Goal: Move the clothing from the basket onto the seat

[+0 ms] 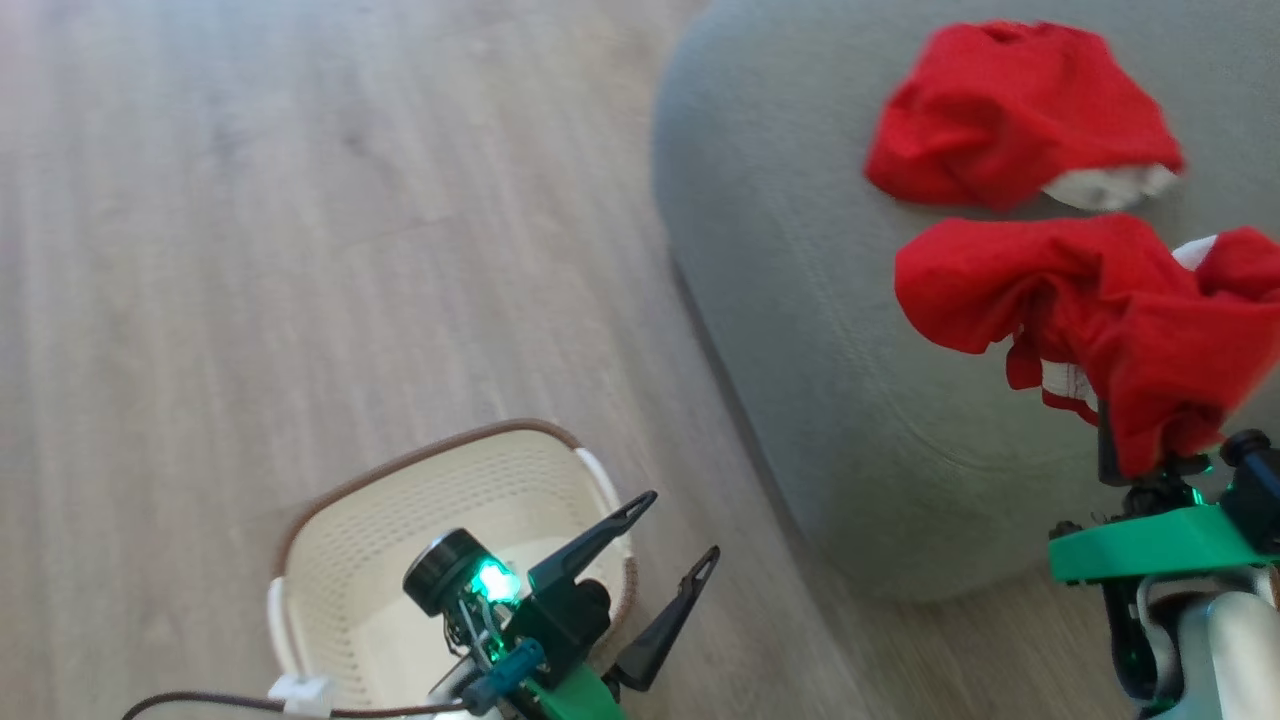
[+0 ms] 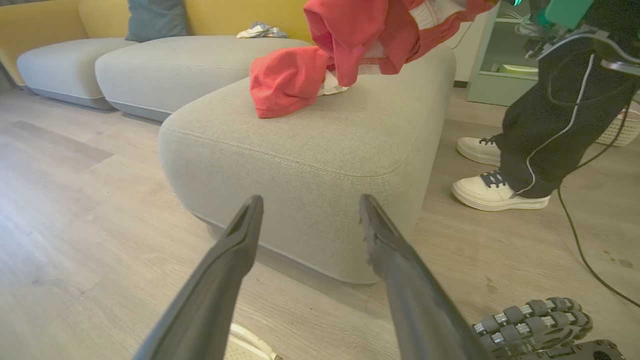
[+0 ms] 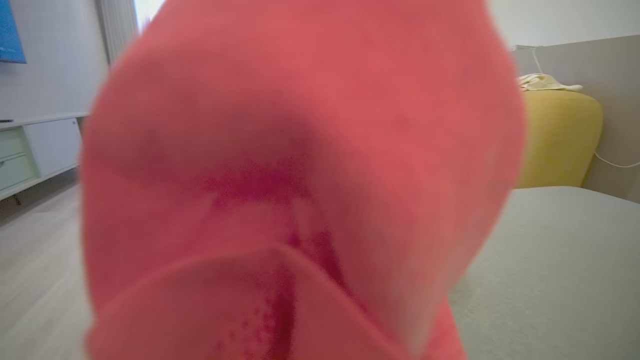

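One red piece of clothing point(image 1: 1010, 110) lies crumpled on the grey seat point(image 1: 800, 300), white showing at its edge. A second red garment point(image 1: 1100, 300) hangs bunched above the seat's near right part, with my right gripper point(image 1: 1150, 462) shut on its lower end. In the right wrist view that garment point(image 3: 300, 175) covers the fingers. The cream basket point(image 1: 380, 560) stands on the floor left of the seat, and no clothing shows in the part of it in view. Above its right rim, my left gripper point(image 1: 681, 523) is open and holds nothing. In the left wrist view it point(image 2: 310, 205) points at the seat point(image 2: 310, 145).
A person's legs and white shoes point(image 2: 495, 192) stand on the wooden floor point(image 1: 300, 250) beside the seat, with a black cable point(image 2: 580, 240) trailing near them. Behind are a grey and yellow sofa point(image 2: 175, 60) and a pale green cabinet point(image 2: 495, 70).
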`<state>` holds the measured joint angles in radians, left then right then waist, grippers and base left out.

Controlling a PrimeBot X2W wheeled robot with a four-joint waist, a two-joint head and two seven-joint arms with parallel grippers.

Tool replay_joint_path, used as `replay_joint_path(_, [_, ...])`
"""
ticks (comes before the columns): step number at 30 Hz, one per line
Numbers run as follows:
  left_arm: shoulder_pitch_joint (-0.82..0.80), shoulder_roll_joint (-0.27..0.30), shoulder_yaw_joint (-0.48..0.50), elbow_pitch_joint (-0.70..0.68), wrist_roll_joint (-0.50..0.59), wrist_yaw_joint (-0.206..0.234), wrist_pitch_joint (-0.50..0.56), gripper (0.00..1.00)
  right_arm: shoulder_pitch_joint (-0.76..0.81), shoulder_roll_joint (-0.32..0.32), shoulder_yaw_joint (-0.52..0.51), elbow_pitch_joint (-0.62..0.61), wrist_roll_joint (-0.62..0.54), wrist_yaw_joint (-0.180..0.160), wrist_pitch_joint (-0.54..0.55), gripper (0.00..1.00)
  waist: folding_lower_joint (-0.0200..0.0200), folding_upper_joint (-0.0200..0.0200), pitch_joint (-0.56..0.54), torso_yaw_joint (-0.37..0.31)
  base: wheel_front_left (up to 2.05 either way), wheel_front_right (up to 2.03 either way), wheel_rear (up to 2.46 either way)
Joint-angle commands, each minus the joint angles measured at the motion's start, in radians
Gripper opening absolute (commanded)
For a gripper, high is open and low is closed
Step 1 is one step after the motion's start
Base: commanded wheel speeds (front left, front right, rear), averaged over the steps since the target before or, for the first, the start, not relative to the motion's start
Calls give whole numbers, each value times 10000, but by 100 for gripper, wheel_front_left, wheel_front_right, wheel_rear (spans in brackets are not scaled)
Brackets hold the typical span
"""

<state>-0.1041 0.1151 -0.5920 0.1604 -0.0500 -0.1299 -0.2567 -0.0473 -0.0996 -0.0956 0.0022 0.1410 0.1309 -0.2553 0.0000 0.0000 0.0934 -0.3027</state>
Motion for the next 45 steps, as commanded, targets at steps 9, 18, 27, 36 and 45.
replay_joint_path(9, [-590,291,46,-660,241,-6,-51,100,46,273,-97,-606,10,-2,-65,0,0,0,754,-1772,0,0,0])
replay_joint_path(18, [-571,426,-66,-768,302,-4,-51,100,187,461,-398,-800,129,-2,-65,0,0,0,1036,-2269,0,0,0])
replay_joint_path(27, [-636,667,-136,-852,305,-5,-51,100,-491,423,-571,-1122,85,-2,-65,0,0,0,1421,-2228,0,0,0])
replay_joint_path(36, [-1100,1273,-403,-1124,281,-6,-51,100,-2538,-360,-1600,-1522,660,-2,-65,0,0,0,2686,-1622,0,0,0])
replay_joint_path(45, [-1734,2199,-535,-1559,269,-7,-51,100,-5319,-1220,-2477,-640,1372,-2,-65,0,0,0,4378,-1115,0,0,0])
